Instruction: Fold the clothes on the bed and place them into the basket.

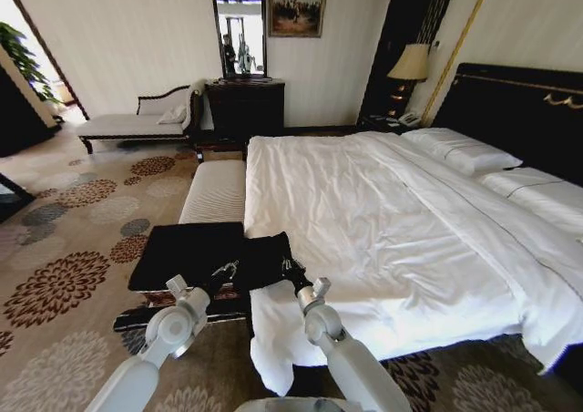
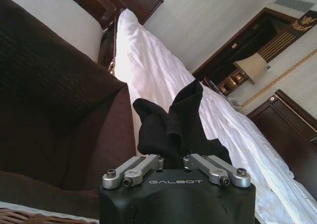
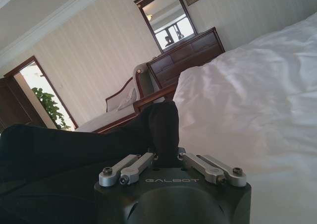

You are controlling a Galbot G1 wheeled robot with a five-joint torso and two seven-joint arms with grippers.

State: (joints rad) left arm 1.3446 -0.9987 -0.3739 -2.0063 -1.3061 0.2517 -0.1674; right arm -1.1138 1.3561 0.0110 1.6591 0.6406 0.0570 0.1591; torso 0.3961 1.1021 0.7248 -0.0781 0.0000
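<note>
**Shirt pinched by both hands at the basket's edge**

The left hand (image 1: 225, 271) and the right hand (image 1: 293, 271) are each pressed together on a bunch of black cloth: the wrist views show the T-shirt (image 1: 260, 257) rising in a crumpled fold from between each pair of fingers. The shirt lies just ahead of both hands, draped partly over the basket (image 1: 164, 248), whose open, dark-lined hollow lies beyond the left hand, and touching the corner of the bed (image 1: 383, 221) beside the right hand. A white padded bench (image 1: 214, 191) stands farther out, past the basket.

Risks, as I judge them: the pinches are small, so cloth may slip free if the hands pull apart. Black on black, the shirt's edge is hard to tell from the basket lining, so it could end up hanging over the rim or sliding to the carpet (image 1: 64, 275).
</note>
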